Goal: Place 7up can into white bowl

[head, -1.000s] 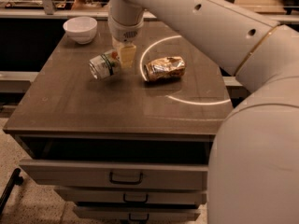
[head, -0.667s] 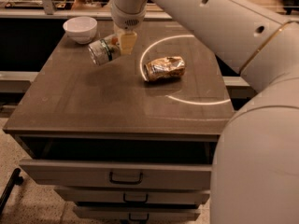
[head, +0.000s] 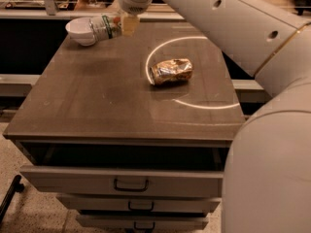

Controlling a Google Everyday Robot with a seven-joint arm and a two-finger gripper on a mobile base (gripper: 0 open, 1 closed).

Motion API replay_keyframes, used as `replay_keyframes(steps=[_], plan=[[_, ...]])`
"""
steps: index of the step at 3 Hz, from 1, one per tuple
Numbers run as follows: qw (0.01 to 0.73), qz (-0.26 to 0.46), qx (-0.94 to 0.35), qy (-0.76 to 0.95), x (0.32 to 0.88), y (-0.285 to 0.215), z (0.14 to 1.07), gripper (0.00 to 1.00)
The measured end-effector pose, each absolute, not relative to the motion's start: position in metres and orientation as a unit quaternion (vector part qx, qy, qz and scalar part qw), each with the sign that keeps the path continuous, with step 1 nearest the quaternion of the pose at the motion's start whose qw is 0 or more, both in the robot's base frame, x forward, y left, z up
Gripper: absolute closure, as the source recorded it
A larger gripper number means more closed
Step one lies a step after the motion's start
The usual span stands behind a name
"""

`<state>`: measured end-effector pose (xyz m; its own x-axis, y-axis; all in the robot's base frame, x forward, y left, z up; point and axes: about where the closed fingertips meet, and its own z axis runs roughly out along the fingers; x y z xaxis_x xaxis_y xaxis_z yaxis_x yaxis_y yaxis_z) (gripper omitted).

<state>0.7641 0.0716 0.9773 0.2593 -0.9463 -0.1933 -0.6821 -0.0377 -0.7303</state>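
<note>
The tool (head: 124, 25) hangs just to the right of the white bowl (head: 79, 30), above the far left part of the table (head: 97, 106). It is clamped on the 7up can (head: 105, 27). The can lies on its side in the grip, clear of the table. Its near end sits between the yellowish fingers (head: 129, 24) and its other end points left toward the bowl. That free end reaches the bowl's right rim, and whether it touches the rim cannot be told. The can is beside the bowl, not inside it.

A second ago the tool held the same tilted can lower down, to the right of the bowl and nearer the front of the table. Since then both have risen and travelled back, closing nearly all of the gap to the bowl. The white arm (head: 228, 18) has shifted to the right. The bowl has not shifted. The gold foil snack bag (head: 171, 71), well to the right of the bowl, lies where it did.
</note>
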Motion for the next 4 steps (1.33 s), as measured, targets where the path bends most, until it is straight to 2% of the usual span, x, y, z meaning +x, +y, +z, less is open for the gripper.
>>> replay_keyframes(steps=[2,4], plan=[[0.453,-0.237,-0.605,0.611,0.832,0.084,1.022,1.0],[0.46,-0.241,-0.613,0.596,0.849,0.106,1.013,1.0]])
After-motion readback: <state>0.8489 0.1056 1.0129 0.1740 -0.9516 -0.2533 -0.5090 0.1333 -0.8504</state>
